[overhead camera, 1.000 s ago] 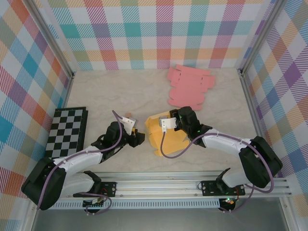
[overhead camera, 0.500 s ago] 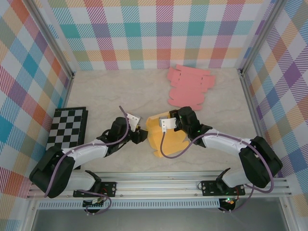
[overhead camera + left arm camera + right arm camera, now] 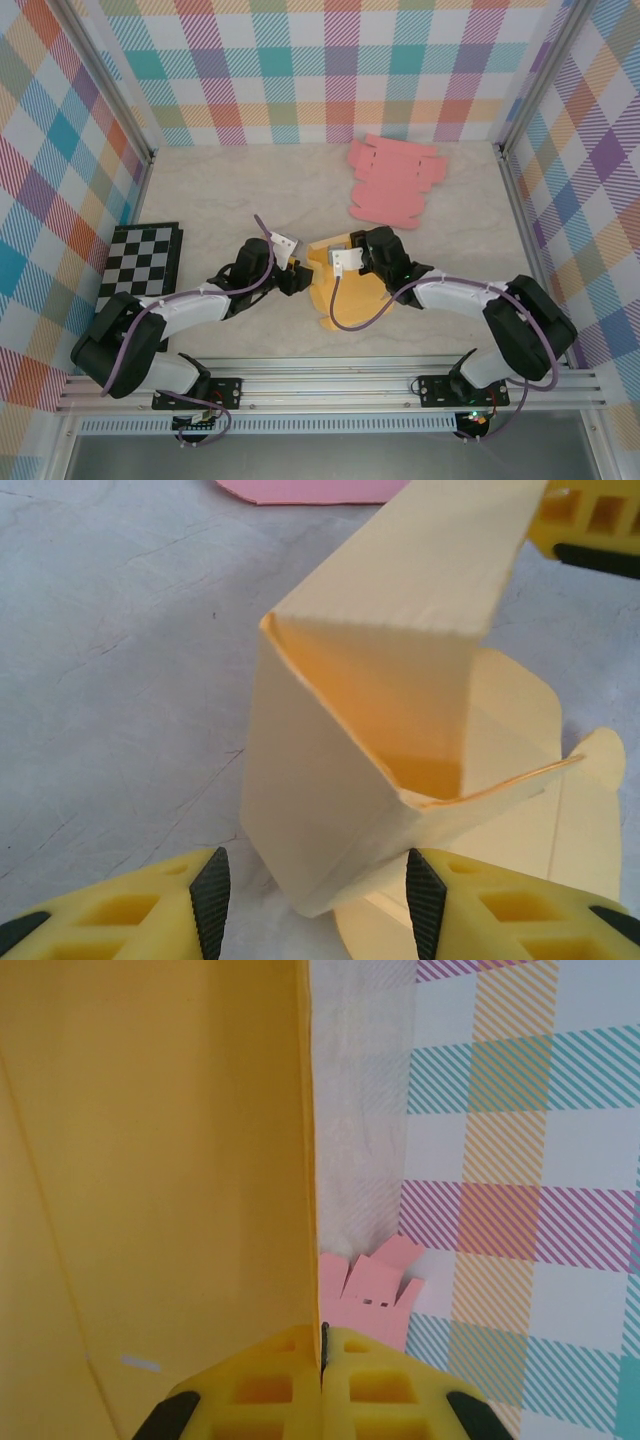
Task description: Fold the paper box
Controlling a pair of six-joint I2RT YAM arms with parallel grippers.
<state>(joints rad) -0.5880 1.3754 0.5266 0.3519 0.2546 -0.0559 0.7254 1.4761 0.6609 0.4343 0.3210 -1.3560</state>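
The yellow paper box lies partly folded at the table's front centre, one panel raised. In the left wrist view the paper box stands as an open-topped sleeve, its lower corner between my fingers. My left gripper is open astride that corner; the left pad stands clear of the paper and the right pad is at a flap's edge. My right gripper is shut on the edge of the raised yellow panel.
A flat pink box blank lies at the back right. A checkerboard sits at the left edge. Plaid walls close in the table on three sides. The rail runs along the front.
My left gripper has moved right, up to the box, and now straddles its left corner. The right gripper has kept its grip and hardly moved.
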